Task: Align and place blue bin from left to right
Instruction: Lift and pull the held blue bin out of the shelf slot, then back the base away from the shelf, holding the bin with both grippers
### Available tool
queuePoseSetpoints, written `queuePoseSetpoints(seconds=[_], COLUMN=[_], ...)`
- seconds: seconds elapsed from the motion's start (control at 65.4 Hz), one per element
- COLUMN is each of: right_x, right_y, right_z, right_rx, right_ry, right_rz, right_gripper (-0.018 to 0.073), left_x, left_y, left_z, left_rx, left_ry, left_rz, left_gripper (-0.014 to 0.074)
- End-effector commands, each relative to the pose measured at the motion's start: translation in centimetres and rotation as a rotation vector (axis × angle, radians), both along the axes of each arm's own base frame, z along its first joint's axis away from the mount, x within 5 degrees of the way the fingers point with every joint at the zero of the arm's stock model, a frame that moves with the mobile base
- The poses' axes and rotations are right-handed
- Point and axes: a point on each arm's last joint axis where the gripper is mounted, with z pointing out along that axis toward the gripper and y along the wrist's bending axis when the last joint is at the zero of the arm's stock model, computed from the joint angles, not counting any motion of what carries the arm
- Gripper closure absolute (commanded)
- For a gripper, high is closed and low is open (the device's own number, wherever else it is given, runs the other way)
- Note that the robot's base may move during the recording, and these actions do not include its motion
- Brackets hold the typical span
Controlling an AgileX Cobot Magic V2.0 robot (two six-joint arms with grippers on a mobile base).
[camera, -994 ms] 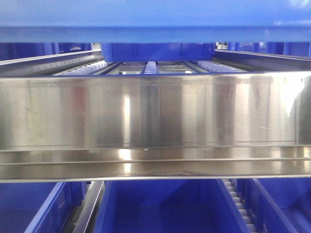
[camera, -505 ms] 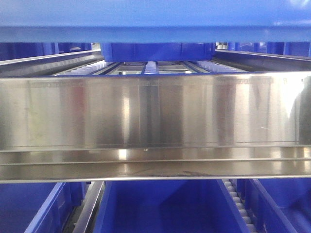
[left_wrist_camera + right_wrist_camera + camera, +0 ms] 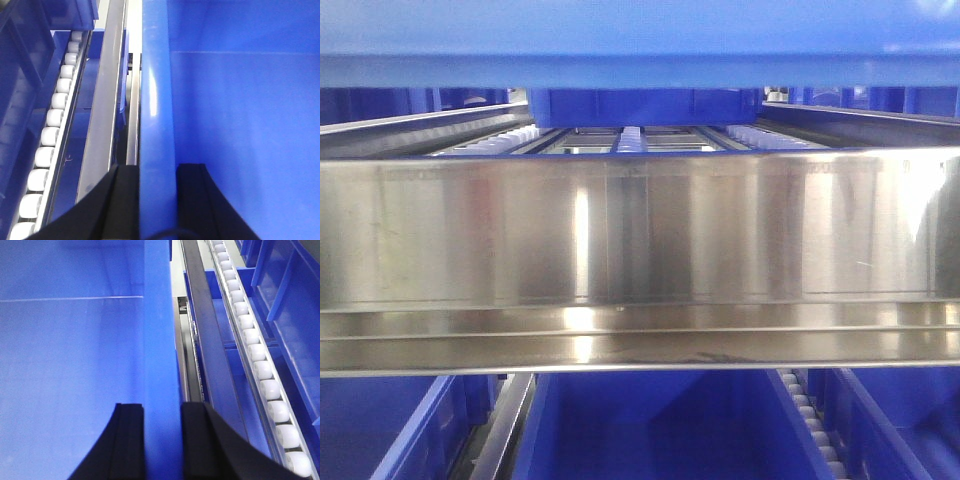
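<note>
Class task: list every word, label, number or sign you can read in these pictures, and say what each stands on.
None can be read.
Steel panel: faint marks near its top edge, too blurred to read.
Bin: no text visible.
Rollers: no text visible.

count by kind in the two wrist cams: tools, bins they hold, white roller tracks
tools: 2, left tool, right tool
blue bin held: 1
white roller tracks: 2, track by left tool, track by right tool
total: 5
</note>
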Motion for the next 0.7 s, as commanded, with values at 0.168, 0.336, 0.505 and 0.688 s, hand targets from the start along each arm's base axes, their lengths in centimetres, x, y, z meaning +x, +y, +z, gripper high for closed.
queuePoseSetpoints(seconds=[0.168, 0.336, 0.505, 0.688], right_x=[0.14, 0.14, 0.14, 0.14], right_y=[0.53, 0.53, 0.53, 0.53], right_z=[0.95, 0.95, 0.95, 0.95], right_rx=[0.054, 0.054, 0.054, 0.054], right_ry=[-0.085, -0.085, -0.085, -0.085], right_rz=[0.048, 0.048, 0.048, 0.048], right_gripper=[0.0631, 0.0631, 0.0631, 0.0631], left_x=[-0.28, -0.28, -0.28, -0.28], left_y=[-0.48, -0.48, -0.48, -0.48], left_z=[1.06, 1.06, 1.06, 1.06], left_rx=[-0.057, -0.057, -0.057, -0.057], left_ry=[-0.077, -0.077, -0.077, -0.077], left_rz=[-0.066, -0.066, -0.066, -0.066], left_gripper=[0.0707, 0.0707, 0.0707, 0.0707])
